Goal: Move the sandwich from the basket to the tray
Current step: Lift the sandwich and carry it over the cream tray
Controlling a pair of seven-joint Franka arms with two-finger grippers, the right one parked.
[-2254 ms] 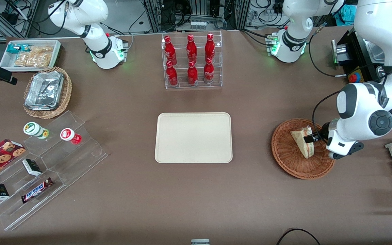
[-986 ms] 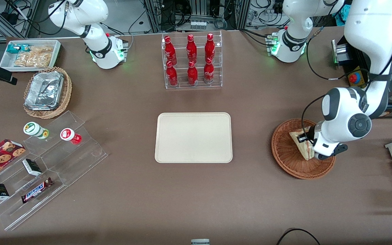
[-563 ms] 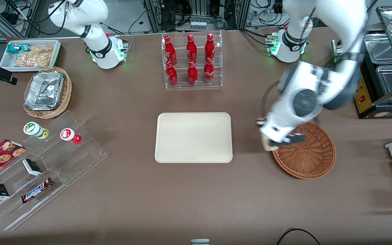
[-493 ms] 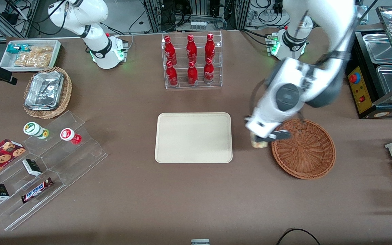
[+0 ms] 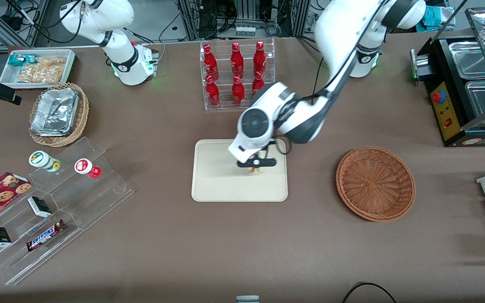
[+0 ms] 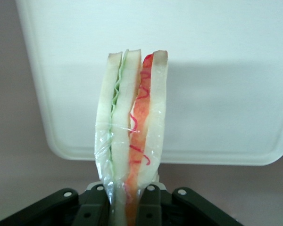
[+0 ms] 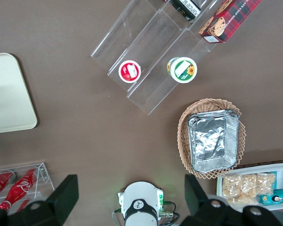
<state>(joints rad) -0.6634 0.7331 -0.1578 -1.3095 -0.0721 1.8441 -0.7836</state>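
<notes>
Claw hangs over the cream tray at the centre of the front frame, fingers clamped on the wrapped sandwich, which is held edge-up above the tray. Right of it, the wicker basket sits on the counter.

Left arm stretched out over the tray, pincer pointing down.
The pincer hangs above the tray's middle, its fingers clamped on the sandwich, which stands on edge between them; the wrist sits just above.
</notes>
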